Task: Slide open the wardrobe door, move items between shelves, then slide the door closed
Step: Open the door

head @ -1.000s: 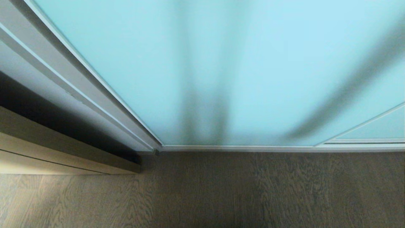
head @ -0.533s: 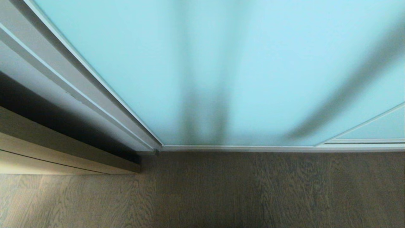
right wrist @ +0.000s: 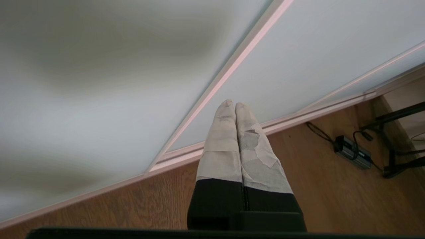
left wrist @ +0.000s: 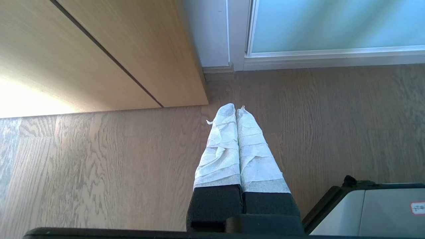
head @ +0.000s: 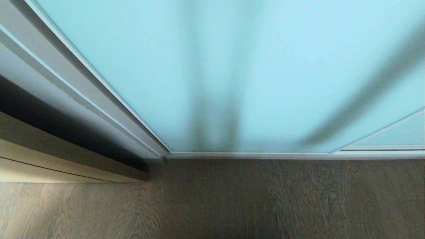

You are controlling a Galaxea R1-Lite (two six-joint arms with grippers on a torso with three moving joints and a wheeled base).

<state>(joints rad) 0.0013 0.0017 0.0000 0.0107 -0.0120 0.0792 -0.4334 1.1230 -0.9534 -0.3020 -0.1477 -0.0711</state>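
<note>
The tall pale aqua frosted-glass sliding wardrobe door [head: 252, 73] in its slim silver-white frame fills most of the head view, shut down to the grey-brown wood-grain floor [head: 252, 199]; a tan wood-grain panel [left wrist: 99, 53] is seen off to the left of it; the right gripper [right wrist: 231, 103] is held up near the glass by a frame bar, tape-wrapped fingers pressed together, nothing gripped; the left gripper [left wrist: 236, 108] is hung low over the floor, fingers together too; a small black power brick [right wrist: 352, 152] is lying on the floor.
</note>
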